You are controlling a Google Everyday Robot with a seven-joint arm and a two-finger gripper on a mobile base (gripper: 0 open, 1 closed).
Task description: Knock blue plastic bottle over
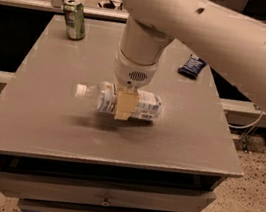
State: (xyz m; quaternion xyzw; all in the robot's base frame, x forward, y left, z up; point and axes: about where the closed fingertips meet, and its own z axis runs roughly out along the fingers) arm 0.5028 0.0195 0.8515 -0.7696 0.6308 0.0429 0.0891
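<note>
The blue plastic bottle [145, 106], clear with a white cap and a white-and-blue label, lies on its side at the middle of the grey table [35, 117], cap pointing left. My gripper [124, 107] comes straight down from above and is opening around the bottle's middle. One tan finger [125, 104] crosses in front of it. A shadow lies just under the bottle; I cannot tell whether it touches the tabletop.
A green drink can [74, 19] stands upright at the table's back left corner. A small dark blue snack packet [192, 66] lies at the back right. The large white arm [220, 36] spans the upper right. Drawers sit below the table's front edge.
</note>
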